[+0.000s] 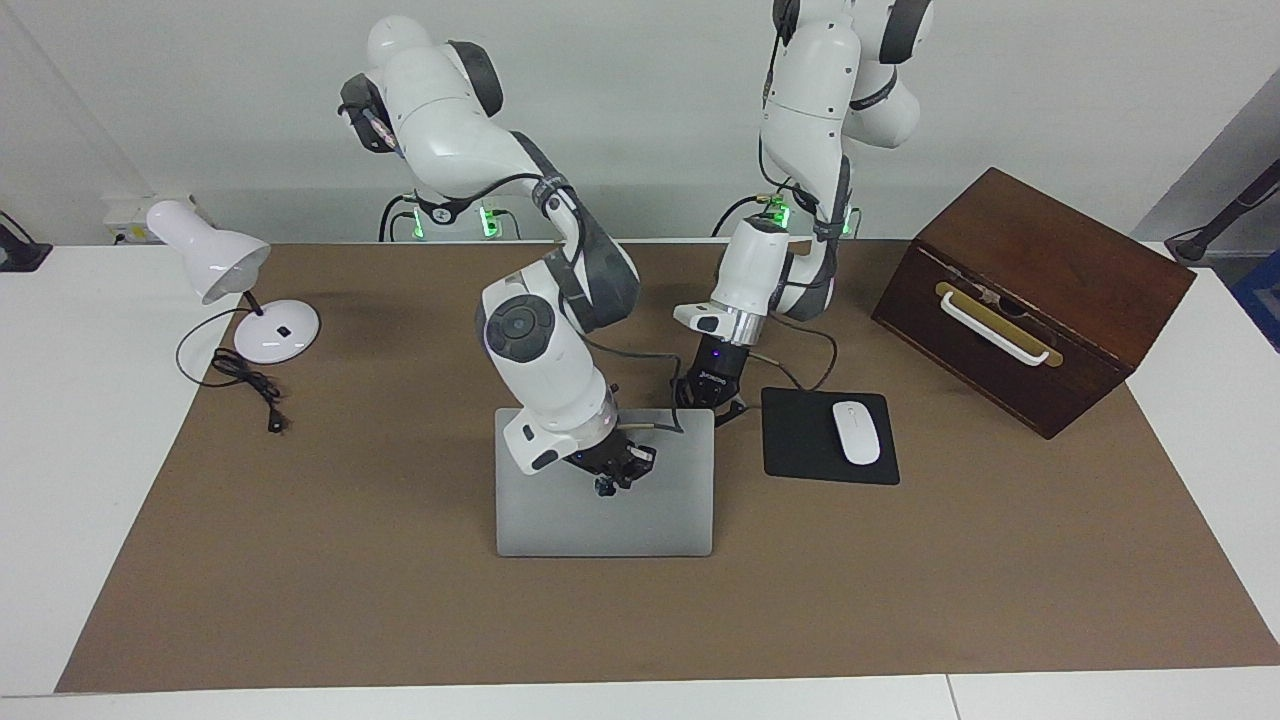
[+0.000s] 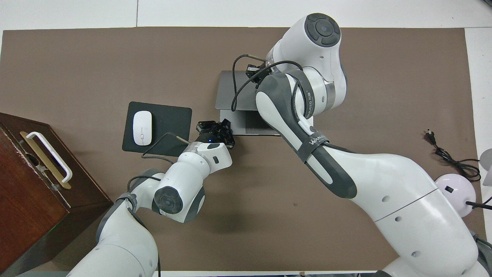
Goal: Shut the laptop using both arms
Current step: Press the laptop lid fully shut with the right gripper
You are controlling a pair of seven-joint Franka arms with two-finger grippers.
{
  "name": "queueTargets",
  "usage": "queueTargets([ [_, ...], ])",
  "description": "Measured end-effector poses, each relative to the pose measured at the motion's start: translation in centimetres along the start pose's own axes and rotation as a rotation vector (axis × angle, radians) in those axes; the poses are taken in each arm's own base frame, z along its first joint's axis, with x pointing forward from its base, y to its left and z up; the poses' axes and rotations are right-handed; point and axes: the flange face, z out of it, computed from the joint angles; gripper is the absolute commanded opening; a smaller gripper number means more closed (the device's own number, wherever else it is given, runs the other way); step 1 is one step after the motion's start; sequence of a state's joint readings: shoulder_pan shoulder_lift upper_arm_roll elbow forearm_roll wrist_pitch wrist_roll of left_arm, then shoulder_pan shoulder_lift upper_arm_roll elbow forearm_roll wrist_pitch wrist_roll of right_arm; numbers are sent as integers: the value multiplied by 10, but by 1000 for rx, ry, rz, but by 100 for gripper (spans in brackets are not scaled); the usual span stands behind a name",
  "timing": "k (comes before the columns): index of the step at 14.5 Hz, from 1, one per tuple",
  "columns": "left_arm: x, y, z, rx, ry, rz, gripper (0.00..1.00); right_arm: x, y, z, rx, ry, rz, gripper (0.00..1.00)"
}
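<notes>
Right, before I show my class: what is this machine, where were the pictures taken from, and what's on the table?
These are two white robot arms standing at one end of a table. One picture faces them from across the table. The other looks down from above their end, so the sides swap.

The right gripper is on the back of the laptop lid, seemingly pressing it. The overhead view shows the touchpad, so it is not yet shut. The left gripper is at the laptop's corner beside the mouse pad, which bears a mouse. A lamp and a wooden box stand toward the table's ends. Nothing is lifted.
</notes>
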State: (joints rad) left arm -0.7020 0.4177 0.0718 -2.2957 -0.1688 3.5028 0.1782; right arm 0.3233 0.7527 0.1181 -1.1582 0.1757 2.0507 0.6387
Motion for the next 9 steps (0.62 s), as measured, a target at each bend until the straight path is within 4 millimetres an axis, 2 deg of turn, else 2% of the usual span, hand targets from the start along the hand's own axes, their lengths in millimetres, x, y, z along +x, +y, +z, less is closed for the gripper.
queueTargets([
  [9,0,0,0,0,0,7,0,-5,8,22,8,18,9,0],
])
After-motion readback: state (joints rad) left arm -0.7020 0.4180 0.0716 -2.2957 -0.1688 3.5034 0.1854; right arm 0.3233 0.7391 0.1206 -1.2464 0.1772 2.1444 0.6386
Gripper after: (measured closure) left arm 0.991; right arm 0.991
